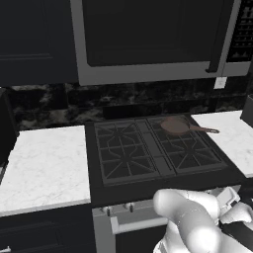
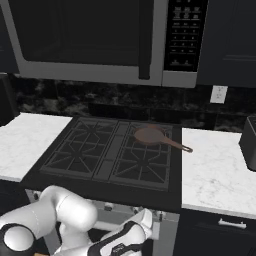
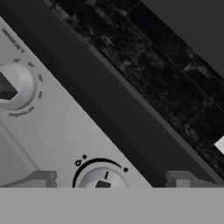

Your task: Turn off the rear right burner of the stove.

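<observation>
The stove [image 1: 148, 192] is seen centre frame, its rear right burner [image 1: 178, 129] at the far right of the cooktop under a brown pan [image 1: 175, 126]. At the near silver panel, a knob [image 3: 103, 181] is framed between the spread fingertips [image 3: 41, 178]. The grip is best centred before closing and turning. The knob's lower half is cut off, and which burner it controls cannot be made out.

A microwave [image 2: 95, 40] (dark door, silver frame) hangs above the black marble backsplash [image 2: 75, 102]. White marble counter [image 1: 44, 165] extends on both sides. A wall outlet [image 2: 218, 94] sits beside the microwave's lower right corner.
</observation>
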